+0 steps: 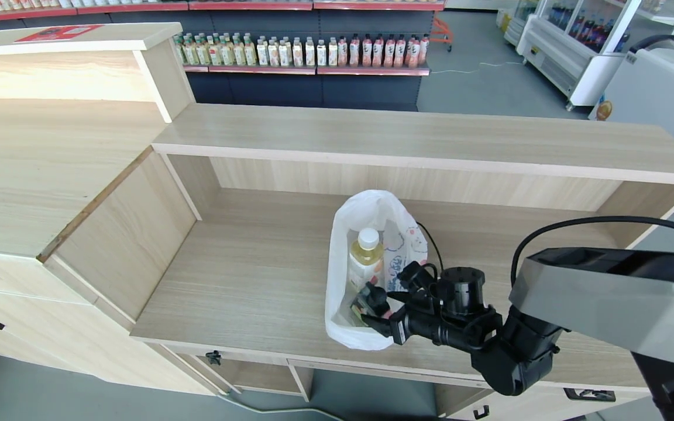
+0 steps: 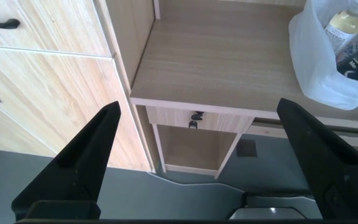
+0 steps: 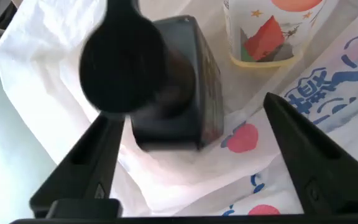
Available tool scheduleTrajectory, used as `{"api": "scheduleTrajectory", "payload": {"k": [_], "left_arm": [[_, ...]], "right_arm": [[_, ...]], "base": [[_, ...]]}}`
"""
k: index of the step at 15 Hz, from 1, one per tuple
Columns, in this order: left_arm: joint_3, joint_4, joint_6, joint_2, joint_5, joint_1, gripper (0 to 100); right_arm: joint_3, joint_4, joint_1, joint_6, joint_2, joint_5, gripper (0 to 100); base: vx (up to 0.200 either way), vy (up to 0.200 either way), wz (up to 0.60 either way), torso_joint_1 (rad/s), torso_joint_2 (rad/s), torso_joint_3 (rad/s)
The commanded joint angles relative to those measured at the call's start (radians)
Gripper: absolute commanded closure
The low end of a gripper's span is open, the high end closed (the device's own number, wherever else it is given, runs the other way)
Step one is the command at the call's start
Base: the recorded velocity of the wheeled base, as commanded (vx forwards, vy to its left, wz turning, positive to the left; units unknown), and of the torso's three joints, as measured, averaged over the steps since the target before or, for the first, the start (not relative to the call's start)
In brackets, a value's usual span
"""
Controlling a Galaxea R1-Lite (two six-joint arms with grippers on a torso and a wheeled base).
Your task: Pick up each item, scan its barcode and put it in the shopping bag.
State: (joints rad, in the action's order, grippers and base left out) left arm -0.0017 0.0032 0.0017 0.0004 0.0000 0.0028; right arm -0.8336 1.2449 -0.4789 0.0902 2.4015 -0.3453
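The dark box point(image 3: 207, 93) is seen lying inside the shopping bag point(image 1: 337, 275), just ahead of the right claw point(image 1: 377, 305), which is spread wide and empty. The left claw point(image 2: 197, 106), also wide, is held well apart, beyond the surface point(image 1: 243, 280) edge.

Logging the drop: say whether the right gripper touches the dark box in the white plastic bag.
Cannot tell. Right wrist view: the right gripper's open fingers flank the dark box, one blurring into it.
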Motion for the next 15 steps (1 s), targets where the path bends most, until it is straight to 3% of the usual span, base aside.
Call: {"api": "scheduleTrajectory", "payload": {"k": [1,7,12,14,15], "left_arm": [[0.000,0.000,0.000,0.000,0.000,0.000,0],[0.000,0.000,-0.002,0.000,0.000,0.000,0],[0.000,0.000,-0.003,0.000,0.000,0.000,0],[0.000,0.000,-0.003,0.000,0.000,0.000,0],[0.000,0.000,-0.003,0.000,0.000,0.000,0]], "right_arm": [[0.008,0.011,0.000,-0.027,-0.028,-0.032,0],[0.041,0.007,0.014,-0.257,-0.222,-0.037,0],[0.120,-0.001,0.074,-0.265,-0.392,-0.031,0],[0.165,-0.016,0.117,-0.265,-0.478,-0.029,0],[0.220,-0.094,0.183,-0.244,-0.594,-0.026,0]], "base": [[0.000,0.000,0.00,0.000,0.00,0.000],[0.000,0.000,0.00,0.000,0.00,0.000],[0.000,0.000,0.00,0.000,0.00,0.000],[0.000,0.000,0.00,0.000,0.00,0.000],[0.000,0.000,0.00,0.000,0.00,0.000]]}}
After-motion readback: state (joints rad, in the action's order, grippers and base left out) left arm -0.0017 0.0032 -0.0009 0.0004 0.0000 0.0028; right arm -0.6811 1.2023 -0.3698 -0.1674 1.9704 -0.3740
